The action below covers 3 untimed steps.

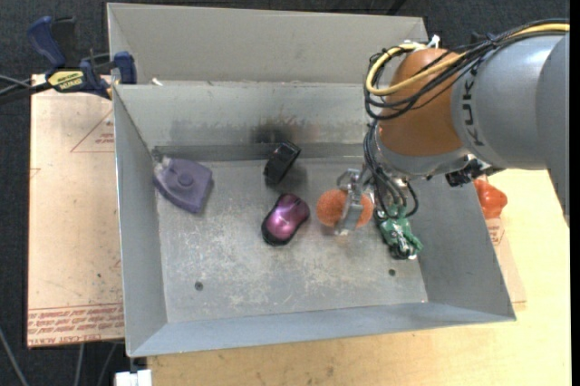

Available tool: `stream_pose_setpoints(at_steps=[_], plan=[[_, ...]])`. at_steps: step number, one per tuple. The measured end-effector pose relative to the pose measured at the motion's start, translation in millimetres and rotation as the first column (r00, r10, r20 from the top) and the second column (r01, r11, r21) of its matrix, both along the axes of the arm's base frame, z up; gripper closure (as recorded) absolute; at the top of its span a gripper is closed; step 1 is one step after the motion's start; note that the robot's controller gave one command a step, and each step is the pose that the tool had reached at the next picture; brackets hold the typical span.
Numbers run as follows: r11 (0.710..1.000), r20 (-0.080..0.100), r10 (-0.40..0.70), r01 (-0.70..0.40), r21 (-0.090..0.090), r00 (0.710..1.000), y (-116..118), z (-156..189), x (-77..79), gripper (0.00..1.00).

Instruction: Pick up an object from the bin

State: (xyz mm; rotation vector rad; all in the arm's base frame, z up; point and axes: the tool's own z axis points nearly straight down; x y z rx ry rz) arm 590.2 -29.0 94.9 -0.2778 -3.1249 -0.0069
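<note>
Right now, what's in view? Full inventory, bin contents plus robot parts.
bin: 1, grey metal, centre of the view
knobbed flat piece: 1, lavender, left part of the bin floor
black block: 1, black, by the back wall, near the middle
mouse-shaped thing: 1, magenta-purple, mid floor, just in front of the black block
orange lump: 1, orange, right of the mouse-shaped thing, partly hidden under the pincer
green piece: 1, green, right of the pincer; cannot tell if it is loose or part of the robot
pincer: 1, metal, down over the orange lump
arm: 1, grey with orange cover and cables, reaching in from the right
</note>
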Motion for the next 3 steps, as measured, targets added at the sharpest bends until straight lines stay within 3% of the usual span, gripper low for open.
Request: stream_pose_setpoints(at_steps=[3], plan=[[1.000,0.013,0.000,0.000,0.000,1.000,0,43,3.4,1.00]])
